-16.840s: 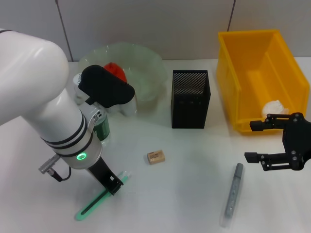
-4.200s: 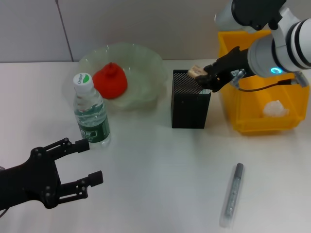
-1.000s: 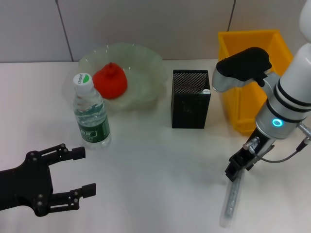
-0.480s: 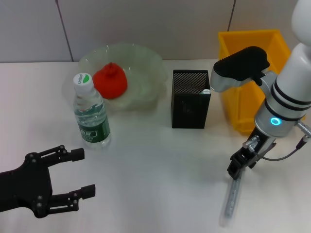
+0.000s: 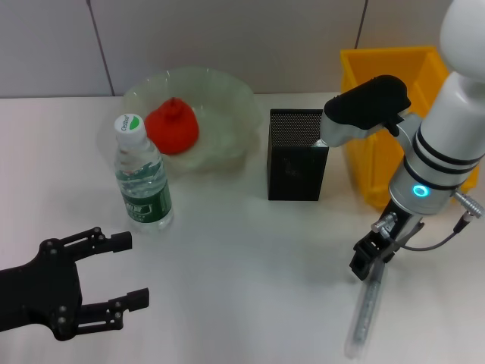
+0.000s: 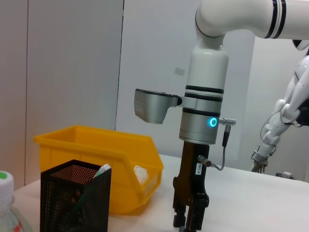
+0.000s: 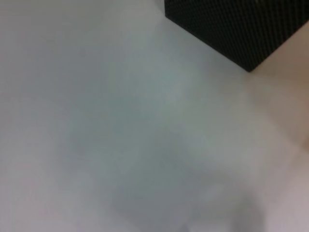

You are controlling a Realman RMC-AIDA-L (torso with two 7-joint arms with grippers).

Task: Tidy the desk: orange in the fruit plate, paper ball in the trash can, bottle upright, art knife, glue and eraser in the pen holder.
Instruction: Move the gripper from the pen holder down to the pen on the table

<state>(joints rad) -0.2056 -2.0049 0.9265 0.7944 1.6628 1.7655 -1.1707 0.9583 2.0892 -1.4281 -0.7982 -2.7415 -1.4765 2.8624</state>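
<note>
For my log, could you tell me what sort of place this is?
Probably a robot lab staged as a desk: a white table with a mesh pen holder, a yellow bin and bare grey wall panels.

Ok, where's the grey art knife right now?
In the head view the art knife lies on the table's front right, under the right gripper, in front of the yellow trash can.

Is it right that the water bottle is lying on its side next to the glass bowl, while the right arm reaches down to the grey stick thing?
Not quite. The head view shows the water bottle standing upright, cap on top, beside the glass bowl. The rest holds: the right gripper is down at the upper end of the grey stick on the table.
</note>
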